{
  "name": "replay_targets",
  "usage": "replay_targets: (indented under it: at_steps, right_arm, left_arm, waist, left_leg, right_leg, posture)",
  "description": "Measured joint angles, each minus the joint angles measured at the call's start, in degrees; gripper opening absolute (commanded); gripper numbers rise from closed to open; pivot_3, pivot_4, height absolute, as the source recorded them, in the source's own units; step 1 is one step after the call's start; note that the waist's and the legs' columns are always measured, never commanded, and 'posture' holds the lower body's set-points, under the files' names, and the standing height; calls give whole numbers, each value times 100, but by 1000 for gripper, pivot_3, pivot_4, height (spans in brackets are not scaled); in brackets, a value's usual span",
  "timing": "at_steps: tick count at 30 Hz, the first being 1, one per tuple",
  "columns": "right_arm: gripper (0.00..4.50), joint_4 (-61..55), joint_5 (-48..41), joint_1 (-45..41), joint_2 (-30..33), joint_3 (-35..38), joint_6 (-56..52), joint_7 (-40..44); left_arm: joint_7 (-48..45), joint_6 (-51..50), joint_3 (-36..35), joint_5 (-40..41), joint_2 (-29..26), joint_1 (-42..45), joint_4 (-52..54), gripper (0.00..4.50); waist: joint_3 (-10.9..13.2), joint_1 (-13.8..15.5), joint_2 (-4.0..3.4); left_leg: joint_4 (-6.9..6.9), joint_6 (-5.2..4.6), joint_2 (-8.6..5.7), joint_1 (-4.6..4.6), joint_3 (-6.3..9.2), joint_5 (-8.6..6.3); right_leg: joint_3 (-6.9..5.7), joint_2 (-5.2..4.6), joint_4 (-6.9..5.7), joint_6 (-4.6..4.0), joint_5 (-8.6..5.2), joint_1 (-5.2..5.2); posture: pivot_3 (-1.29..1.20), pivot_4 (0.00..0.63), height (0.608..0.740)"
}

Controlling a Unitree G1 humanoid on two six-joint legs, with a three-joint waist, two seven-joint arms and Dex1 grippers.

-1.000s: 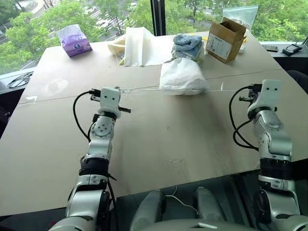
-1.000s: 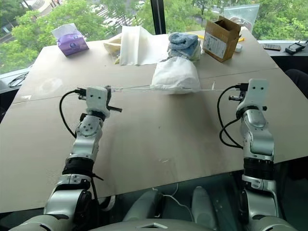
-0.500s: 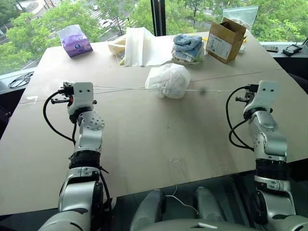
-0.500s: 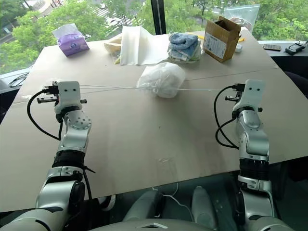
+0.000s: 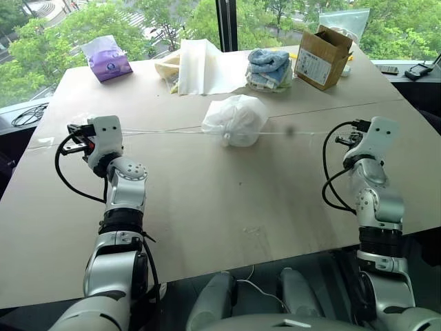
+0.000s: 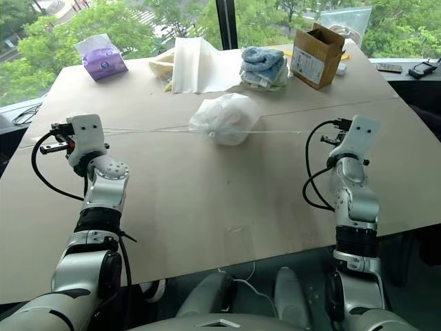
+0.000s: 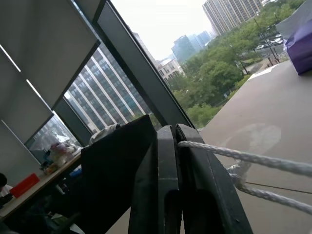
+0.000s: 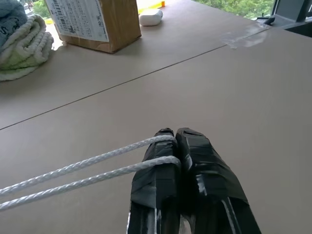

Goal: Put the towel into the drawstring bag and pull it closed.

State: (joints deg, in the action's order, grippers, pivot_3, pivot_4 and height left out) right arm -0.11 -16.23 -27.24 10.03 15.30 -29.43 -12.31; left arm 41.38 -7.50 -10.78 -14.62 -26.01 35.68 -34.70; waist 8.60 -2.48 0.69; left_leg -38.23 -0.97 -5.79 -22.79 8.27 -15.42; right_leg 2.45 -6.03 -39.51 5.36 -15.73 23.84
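White drawstring bag [image 5: 235,120] cinched mid-table, cords [image 8: 87,171] pinched in both closed fingers, bare tabletop [image 5: 227,200] around.

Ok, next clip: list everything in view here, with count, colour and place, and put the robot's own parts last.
drawstring bag: one, white, bunched, mid-table
cords: thin, white, stretched from the bag out to both grippers
tissue pack: one, purple, far left of the table
cloth sheets: white and cream, far middle
stacked towels: blue and white pile, beside the box
cardboard box: one, brown, open, far right
small white case: one, beside the box
dark devices: on the ledge past the table's right edge
table: one, tan
left gripper: black fingers, shut on the cords, left side
right gripper: black taped fingers, shut on the cords, right side
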Motion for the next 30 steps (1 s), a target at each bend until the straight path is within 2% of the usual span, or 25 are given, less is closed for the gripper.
replay_targets:
  at_steps: [1,2,4,5,8,9,10,12,14,15,16,20,25,30]
  right_arm:
    - [0,-4,-52,18,68,2,0,152]
    - [641,-28,-118,67,191,0,0,416]
    - [1318,-231,-237,225,400,-139,-27,949]
    - [1802,-422,-325,363,558,-294,-66,1358]
    - [3268,-939,-557,712,849,-895,-250,2394]
    - [3631,-1055,-626,814,930,-1046,-314,2608]
    - [4111,-1255,-759,1012,1099,-1252,-461,2975]
    - [4180,-1528,-995,1395,1520,-1407,-739,3542]
    - [4180,-1838,-1268,1764,2022,-1431,-1041,4103]
    - [4180,-1946,-1345,1870,2186,-1420,-1101,4276]
    - [4180,-2039,-1379,1958,2321,-1417,-1118,4430]
    - [4180,-2147,-1390,2326,2633,-1178,-772,4928]
    - [4180,-1815,-1264,2761,2854,-752,165,5576]
    - [4180,-1364,-1123,3040,2945,-518,957,6113]
  left_arm:
    - [-281,85,-3,133,-7,-1,-20,41]
    - [-706,224,-6,312,-12,-24,-34,0]
    - [-1585,549,15,653,-8,-129,-16,0]
    - [-2297,799,45,968,48,-250,89,0]
    - [-4296,1317,487,1722,327,-641,585,866]
    - [-4690,1354,628,1854,367,-719,727,1162]
    - [-5335,1344,772,2130,394,-838,965,1626]
    - [-6293,1201,899,2558,335,-1049,1362,2533]
    - [-7316,792,1043,2933,18,-1364,1865,3473]
    - [-7653,652,1105,3010,-138,-1503,2032,3792]
    - [-7914,547,1130,3075,-249,-1647,2197,4392]
    - [-8671,87,1113,3289,-768,-2173,2599,4484]
    - [-9016,-80,788,3303,-1368,-2704,2791,4484]
    - [-9294,-75,548,3410,-1552,-3111,2967,4484]
  waist:
    - [0,2,0]
    - [0,3,0]
    - [0,4,0]
    - [0,3,0]
    - [0,4,0]
    - [0,3,0]
    - [0,4,0]
    - [1,3,0]
    - [1,-22,-1]
    - [0,-29,-1]
    - [0,-31,-2]
    - [1,31,-1]
    - [0,50,-1]
    - [-1,49,-4]
  left_leg:
    - [0,0,0,0,0,0]
    - [0,0,-1,0,-1,0]
    - [2,0,-1,-1,-2,0]
    - [3,0,0,-1,-2,0]
    - [2,-1,1,-3,0,-1]
    - [2,-1,2,-3,1,-1]
    - [2,-2,2,-5,3,-1]
    - [4,-3,2,-6,3,-2]
    - [6,-4,6,-4,0,-2]
    - [8,-4,9,2,0,-2]
    - [8,-4,10,6,-1,-3]
    - [4,-7,10,7,5,-4]
    - [6,-8,10,7,5,-5]
    - [10,-9,12,13,3,-5]
  right_leg:
    - [0,0,0,0,0,0]
    - [-1,0,1,0,0,0]
    - [-1,-1,4,0,0,-1]
    - [-1,-1,7,0,0,-1]
    - [-3,-1,13,0,0,-4]
    - [-3,-1,15,0,0,-6]
    - [-4,-1,19,0,0,-6]
    - [-3,-1,25,0,0,-8]
    - [0,2,30,0,0,-9]
    - [0,4,30,-1,0,-12]
    - [-1,5,31,-1,0,-14]
    - [-8,4,33,-1,0,-21]
    - [-9,3,51,-1,0,-23]
    - [-7,2,52,-1,0,-27]
  posture:
    - [0,150,740]
    - [0,150,740]
    - [0,150,740]
    - [0,150,740]
    - [0,150,740]
    - [0,150,740]
    - [0,150,740]
    - [0,150,740]
    - [0,150,740]
    - [0,150,740]
    - [0,150,740]
    - [0,150,740]
    - [0,150,740]
    - [0,150,740]
